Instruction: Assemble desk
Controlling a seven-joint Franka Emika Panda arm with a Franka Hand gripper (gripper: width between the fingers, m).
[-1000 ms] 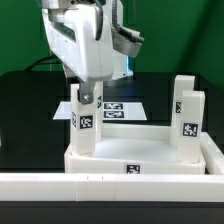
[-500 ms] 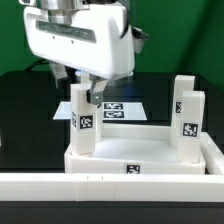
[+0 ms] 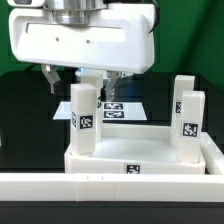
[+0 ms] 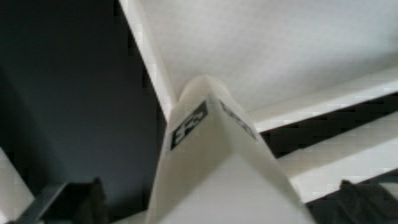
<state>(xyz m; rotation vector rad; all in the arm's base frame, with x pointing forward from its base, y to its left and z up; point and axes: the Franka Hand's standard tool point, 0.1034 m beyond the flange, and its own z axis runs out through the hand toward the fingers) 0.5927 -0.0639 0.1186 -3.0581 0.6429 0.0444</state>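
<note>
Black table [image 3: 25, 100] here, with the white plastic desk panel [image 3: 140, 160] lying flat on it, tagged block legs standing in its corners. My gripper [image 3: 82, 82] hangs spread wide over the near leg [image 3: 84, 118], gripping nothing. I reckon it's light, stiff, slick plastic; pinch its flat sides.

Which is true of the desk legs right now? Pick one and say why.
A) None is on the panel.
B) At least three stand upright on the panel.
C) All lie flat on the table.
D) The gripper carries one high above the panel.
B: in the exterior view, four tagged legs stand upright at corners of the desk panel, the gripper just above one.
</note>
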